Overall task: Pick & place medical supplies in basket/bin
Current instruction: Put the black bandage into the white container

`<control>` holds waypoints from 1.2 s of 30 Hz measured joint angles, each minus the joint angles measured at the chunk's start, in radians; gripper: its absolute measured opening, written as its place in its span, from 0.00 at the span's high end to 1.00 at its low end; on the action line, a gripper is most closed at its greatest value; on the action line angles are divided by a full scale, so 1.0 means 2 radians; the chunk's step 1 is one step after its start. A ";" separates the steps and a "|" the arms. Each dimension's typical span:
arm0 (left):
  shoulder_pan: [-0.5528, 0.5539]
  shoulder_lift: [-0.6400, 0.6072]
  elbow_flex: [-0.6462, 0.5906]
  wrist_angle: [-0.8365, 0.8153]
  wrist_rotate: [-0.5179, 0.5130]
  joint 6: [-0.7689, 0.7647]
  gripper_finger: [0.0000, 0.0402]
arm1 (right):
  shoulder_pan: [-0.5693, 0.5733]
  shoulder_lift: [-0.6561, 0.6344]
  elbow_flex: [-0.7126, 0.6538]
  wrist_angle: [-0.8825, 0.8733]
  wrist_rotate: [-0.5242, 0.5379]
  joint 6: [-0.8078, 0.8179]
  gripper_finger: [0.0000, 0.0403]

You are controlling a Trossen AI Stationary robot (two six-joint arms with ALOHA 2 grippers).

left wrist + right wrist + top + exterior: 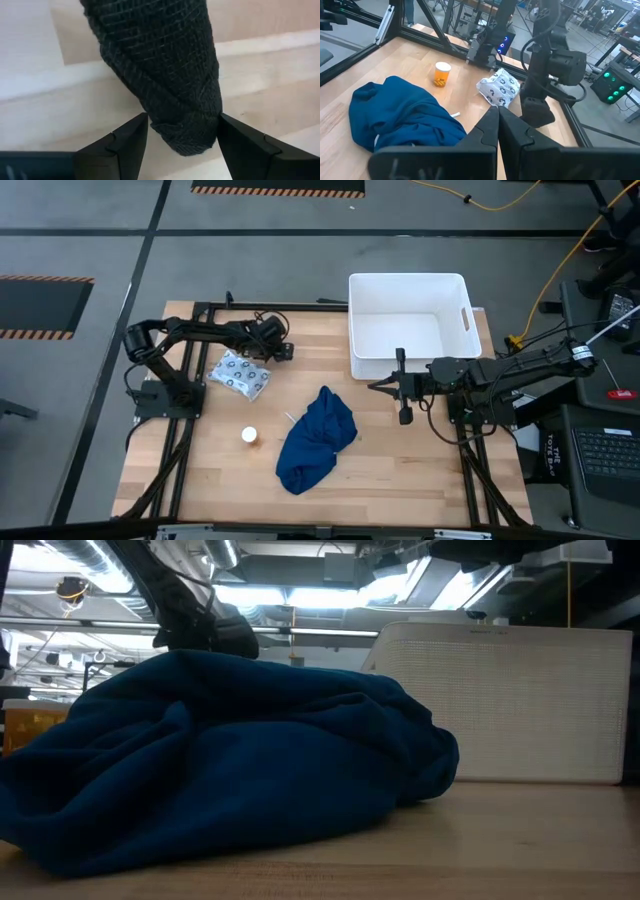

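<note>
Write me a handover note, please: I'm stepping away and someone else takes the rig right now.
Left gripper: part open around the black cylinder, above the table's far left, beside the white packet.
Right gripper: shut, empty, in front of the white tub.
On the table: the blue cloth at centre, the white-orange round item to its left, the packet.
Done: nothing shows in the tub.
Left: bin the cylinder, then packet, round item and cloth.
</note>
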 joint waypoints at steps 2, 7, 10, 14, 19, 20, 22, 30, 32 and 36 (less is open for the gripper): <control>0.001 0.001 0.000 0.011 -0.002 -0.014 0.45 | 0.000 0.000 0.000 0.000 0.000 0.000 0.98; 0.000 0.001 -0.001 0.034 -0.025 -0.012 0.49 | 0.000 0.000 0.000 0.000 0.000 0.000 0.98; 0.000 0.007 -0.001 0.039 -0.030 0.002 0.53 | 0.000 0.000 0.000 0.000 0.000 0.000 0.98; 0.000 0.027 0.001 0.051 -0.029 0.019 0.59 | 0.000 0.000 0.000 0.000 0.000 0.000 0.98; 0.000 0.049 0.002 0.070 -0.023 0.044 0.68 | 0.000 0.000 0.000 0.001 0.000 0.000 0.98; 0.000 0.049 0.002 0.072 -0.023 0.051 0.70 | 0.000 0.000 0.000 0.001 0.000 0.000 0.98; 0.000 0.050 0.002 0.076 -0.024 0.063 0.74 | 0.000 0.000 0.000 0.001 0.000 0.000 0.98; -0.001 0.026 -0.001 0.084 -0.021 0.119 0.81 | 0.000 0.000 0.000 0.000 0.000 0.000 0.98; -0.001 0.007 -0.002 0.080 -0.018 0.145 0.81 | 0.000 0.000 0.000 0.000 0.000 0.000 0.98; -0.001 -0.040 -0.001 0.077 -0.009 0.201 0.81 | 0.000 0.000 0.000 0.000 0.000 0.000 0.98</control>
